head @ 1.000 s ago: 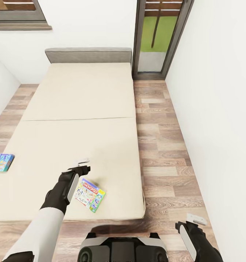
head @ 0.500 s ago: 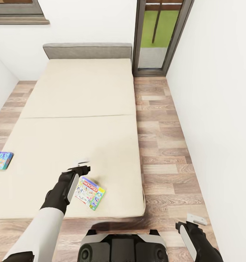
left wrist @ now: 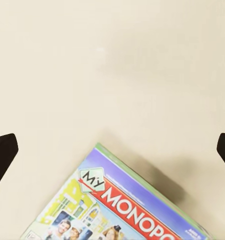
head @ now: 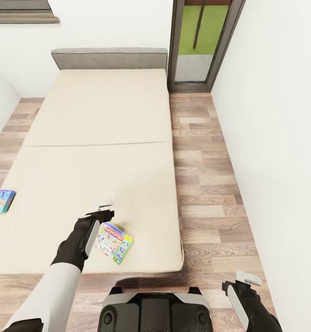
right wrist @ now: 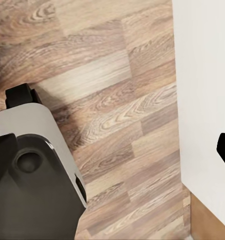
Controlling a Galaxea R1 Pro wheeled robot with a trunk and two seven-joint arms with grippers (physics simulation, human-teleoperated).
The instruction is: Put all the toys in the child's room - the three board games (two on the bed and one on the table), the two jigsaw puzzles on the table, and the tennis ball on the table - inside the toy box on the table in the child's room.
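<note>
While the left end effector point(head: 101, 208) hovers with fingers spread wide, the green-edged Monopoly board game point(head: 112, 242) lies flat on the bed point(head: 104, 120) just under it, beside the near edge; bare mattress stretches beyond. The right end effector point(head: 243, 280) hangs open over plank floor point(head: 199, 184).

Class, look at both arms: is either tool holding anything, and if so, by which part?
Nothing is held. The left tool hangs open above the bed by the Monopoly board game; the right tool is open over the floor.
</note>
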